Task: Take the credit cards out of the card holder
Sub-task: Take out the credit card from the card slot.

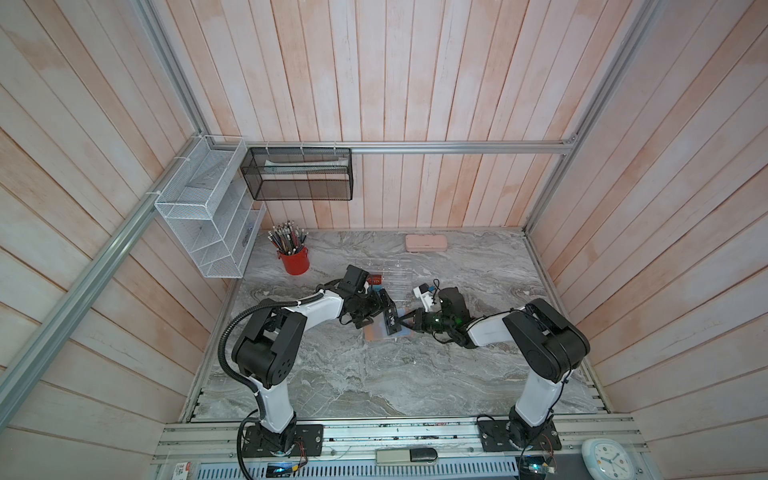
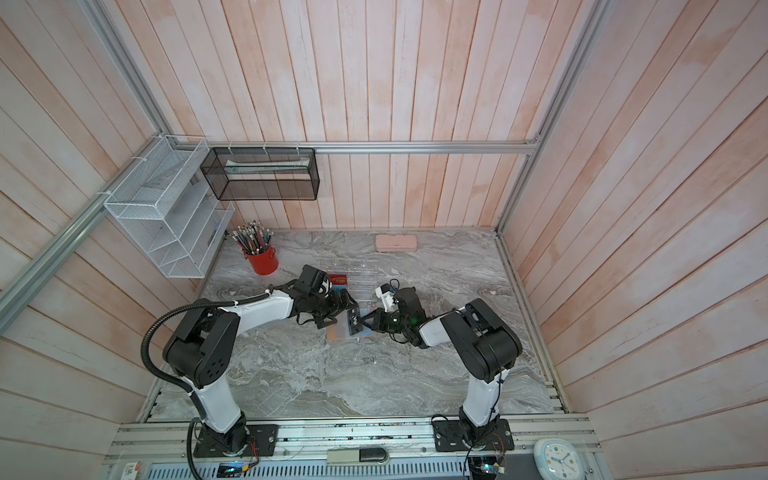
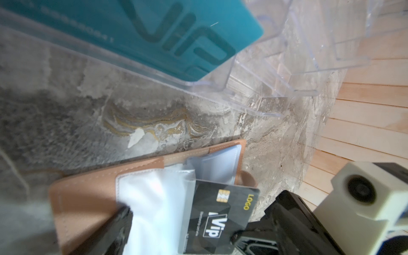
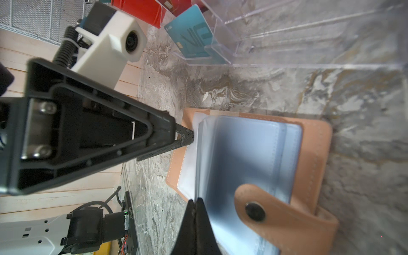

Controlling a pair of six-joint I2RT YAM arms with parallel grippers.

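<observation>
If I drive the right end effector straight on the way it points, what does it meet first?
Most likely the black card poking from the card holder: in a top view the shut right end effector sits right at its edge. Whether they already touch is unclear.

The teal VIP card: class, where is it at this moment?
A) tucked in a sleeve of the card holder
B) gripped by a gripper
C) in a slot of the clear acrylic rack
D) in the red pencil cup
C: the teal card sits in a slot of the clear acrylic rack, apart from the card holder.
</observation>
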